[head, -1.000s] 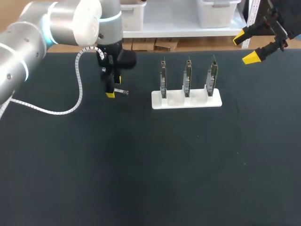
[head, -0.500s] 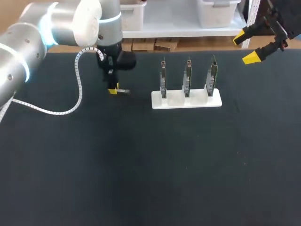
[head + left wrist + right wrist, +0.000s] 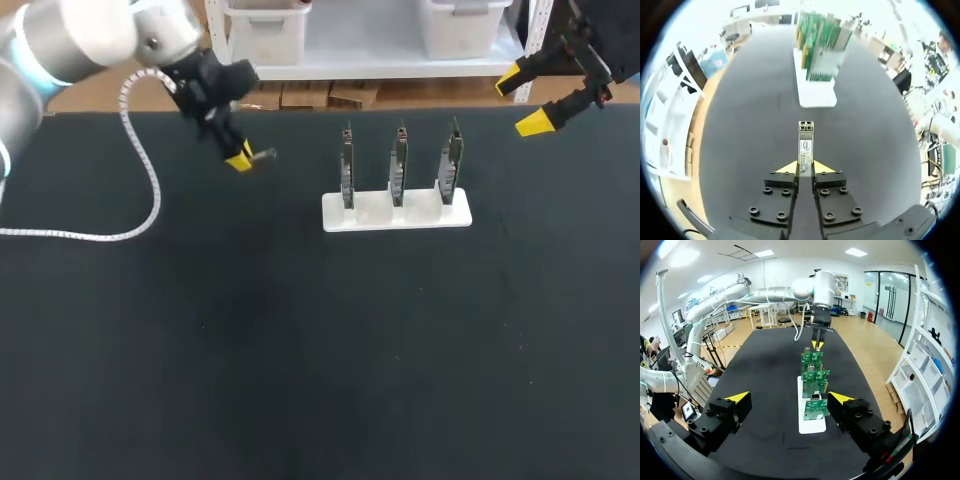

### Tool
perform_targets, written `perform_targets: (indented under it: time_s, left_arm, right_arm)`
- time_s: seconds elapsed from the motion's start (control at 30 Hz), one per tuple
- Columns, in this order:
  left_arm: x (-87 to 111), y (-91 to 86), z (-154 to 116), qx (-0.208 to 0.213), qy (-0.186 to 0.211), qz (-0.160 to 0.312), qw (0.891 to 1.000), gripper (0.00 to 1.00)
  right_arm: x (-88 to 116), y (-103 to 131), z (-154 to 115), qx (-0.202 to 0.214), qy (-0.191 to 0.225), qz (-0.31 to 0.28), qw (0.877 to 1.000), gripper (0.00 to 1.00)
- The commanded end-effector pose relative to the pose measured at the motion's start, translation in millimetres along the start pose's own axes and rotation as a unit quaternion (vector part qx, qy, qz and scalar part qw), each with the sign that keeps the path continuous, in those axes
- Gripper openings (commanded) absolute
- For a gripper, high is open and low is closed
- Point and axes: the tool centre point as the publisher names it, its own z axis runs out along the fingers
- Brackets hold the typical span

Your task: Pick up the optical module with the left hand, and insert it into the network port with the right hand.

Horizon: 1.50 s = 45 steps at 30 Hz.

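Observation:
My left gripper is shut on a small silver optical module, which sticks out past its yellow tips toward the board stand. In the left wrist view the module is pinched between the fingers, clear of the black table. A white stand holds three upright green boards with network ports; it lies ahead of the module. My right gripper hangs open at the back right, empty, with the boards ahead of it.
A white coiled cable trails from my left arm across the table's left rear. The black tabletop stretches bare in front of the stand.
My left gripper closed on the module and lifted it off the table, swinging up and slightly back. My right arm stayed still.

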Motion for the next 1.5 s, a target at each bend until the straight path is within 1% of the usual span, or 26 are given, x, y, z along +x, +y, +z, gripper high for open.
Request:
perform_targets:
  time_s: [0.03,0.07,0.17,0.2,0.23,0.33,0.4,0.43,0.5,1.47,1.5]
  left_arm:
    - [-0.8,-5.9,-10,-0.001,-0.13,0.005,0.992,0.0]
    - [-4.5,-7.7,-13,0.003,-0.151,0.02,0.988,0.0]
    - [-12.2,-11.4,-18,0.004,-0.178,0.048,0.983,0.0]
    - [-14.3,-12.6,-19,0.003,-0.175,0.057,0.983,0.0]
    - [-16.4,-13.8,-20,0.006,-0.182,0.065,0.981,0.0]
    - [-25.0,-19.5,-23,-0.002,-0.174,0.103,0.979,0.0]
    - [-28.9,-21.5,-25,-0.001,-0.176,0.116,0.978,0.0]
    - [-30.3,-22.3,-26,-0.007,-0.181,0.112,0.977,0.0]
    - [-33.0,-24.4,-31,-0.015,-0.19,0.125,0.974,0.0]
    - [-33.0,-24.4,-31,-0.015,-0.19,0.125,0.974,0.0]
    - [-36.1,-25.2,-37,-0.036,-0.213,0.122,0.969,0.0]
  right_arm:
    - [0,1,0,0.001,0.0,0.0,1.0,1.0]
    - [0,1,0,0.001,0.0,0.0,1.0,1.0]
    - [0,1,0,0.001,0.0,0.0,1.0,1.0]
    - [0,1,0,0.001,0.0,0.0,1.0,1.0]
    - [0,1,0,0.001,0.0,0.0,1.0,1.0]
    - [0,1,0,0.001,0.0,0.0,1.0,1.0]
    - [0,1,0,0.001,0.0,0.0,1.0,1.0]
    - [0,1,0,0.001,0.0,0.0,1.0,1.0]
    - [0,1,0,0.001,0.0,0.0,1.0,1.0]
    - [0,1,0,0.001,0.0,0.0,1.0,1.0]
    - [0,1,0,0.001,0.0,0.0,1.0,1.0]
